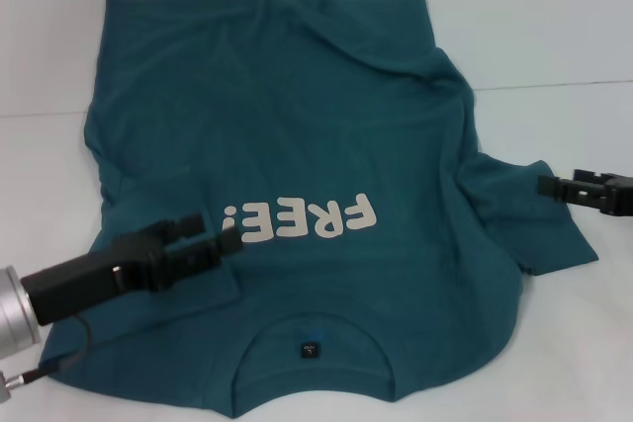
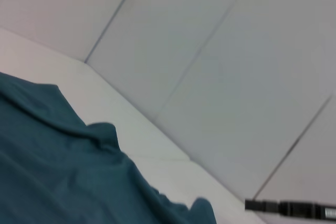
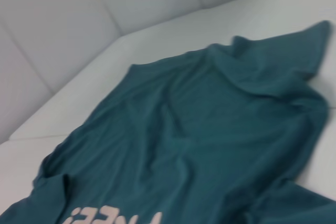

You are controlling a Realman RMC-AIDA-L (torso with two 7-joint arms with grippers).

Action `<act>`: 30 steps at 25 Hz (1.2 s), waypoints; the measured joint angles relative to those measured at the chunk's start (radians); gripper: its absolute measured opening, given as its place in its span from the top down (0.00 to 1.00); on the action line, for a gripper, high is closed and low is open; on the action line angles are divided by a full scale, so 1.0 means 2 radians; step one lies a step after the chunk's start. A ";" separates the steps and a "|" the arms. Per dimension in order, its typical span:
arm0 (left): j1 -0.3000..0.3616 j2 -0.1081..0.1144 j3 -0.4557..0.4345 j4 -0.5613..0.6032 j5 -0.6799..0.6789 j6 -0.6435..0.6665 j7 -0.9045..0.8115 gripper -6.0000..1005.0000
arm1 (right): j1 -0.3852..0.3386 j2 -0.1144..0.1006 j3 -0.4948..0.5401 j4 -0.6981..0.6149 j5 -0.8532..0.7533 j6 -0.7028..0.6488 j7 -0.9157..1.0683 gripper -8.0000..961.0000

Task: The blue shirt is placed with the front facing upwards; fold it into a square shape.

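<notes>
The blue shirt [image 1: 297,175] lies front up on the white desk [image 1: 554,27], collar and neck tag [image 1: 309,350] nearest me, the "FREE!" lettering [image 1: 302,220] reading upside down from my head. It is not flat: the hem at the far end is rumpled, a ridge of creases runs down my right side of the body, and the right sleeve [image 1: 539,214] sticks out toward my right tool [image 1: 542,185]. My left tool [image 1: 235,236] hangs over the chest just beside the exclamation mark, above the left sleeve, which already seems turned in over the body. I cannot tell how wide its fingers stand, but they do not touch the cloth. My right tool is at the outer edge of the right sleeve, fingers wide open, and no fabric is pinched between them. I judge the fold is at its early stage, with the right sleeve next to bring inward. The risks as I see them: if I pinch only the top layer, the sleeve will peel away and the body stay behind; if I drag rather than lift, the whole shirt will slide on this smooth desk and skew; and folding over the creases on the right would lock them in and spoil a square outline. My left tool, so near the lettering, could also snag cloth.
</notes>
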 joint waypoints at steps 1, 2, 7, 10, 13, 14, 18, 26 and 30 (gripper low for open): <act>0.000 0.000 0.000 0.000 0.009 0.003 0.010 0.08 | -0.001 -0.002 0.000 0.000 0.000 0.000 0.003 0.08; 0.000 0.000 0.000 -0.001 0.017 0.007 0.020 0.08 | -0.003 -0.005 0.001 0.000 0.000 0.000 0.006 0.08; -0.001 0.001 0.001 -0.008 0.055 0.052 0.077 0.08 | -0.006 -0.018 0.000 0.005 -0.015 -0.002 0.021 0.08; -0.001 0.001 0.002 -0.013 0.070 0.070 0.107 0.08 | -0.002 -0.021 0.000 0.004 -0.046 0.001 0.043 0.08; -0.001 0.000 0.005 -0.019 0.080 0.075 0.124 0.08 | -0.001 -0.021 0.003 0.001 -0.059 0.006 0.058 0.08; -0.001 0.000 0.005 -0.019 0.081 0.074 0.125 0.08 | -0.001 -0.021 0.004 0.001 -0.059 0.009 0.063 0.08; -0.004 0.001 0.006 -0.019 0.086 0.072 0.126 0.08 | 0.000 -0.020 0.008 0.002 -0.060 0.026 0.076 0.08; -0.008 0.002 0.006 -0.019 0.087 0.070 0.124 0.08 | 0.016 -0.001 0.003 0.005 -0.060 0.085 0.063 0.08; -0.009 0.002 0.006 -0.019 0.087 0.070 0.121 0.08 | 0.030 0.011 0.002 0.008 -0.065 0.120 0.056 0.08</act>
